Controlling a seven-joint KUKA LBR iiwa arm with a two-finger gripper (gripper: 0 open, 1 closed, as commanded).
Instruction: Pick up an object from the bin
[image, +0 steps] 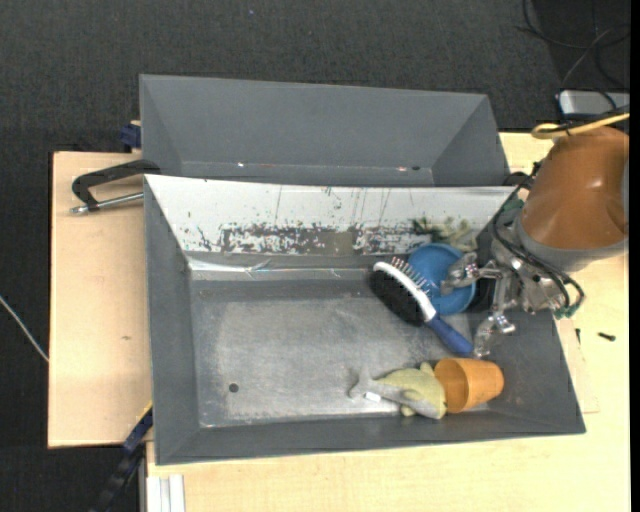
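My gripper (480, 305) hangs over the bin's right side, open, with nothing between its fingers. One fingertip (467, 272) is beside a round blue lid (432, 272) at the back right. The other fingertip (489, 338) is just above the end of the blue handle of a black brush (400, 292). The brush lies slanted, its white bristles toward the lid. In front of the gripper an orange cup (472, 383) lies on its side.
A pale yellow crumpled thing (412, 390) lies against the orange cup near the bin's front wall. The arm with its orange cover comes in over the right rim. The bin's right wall is close behind the gripper.
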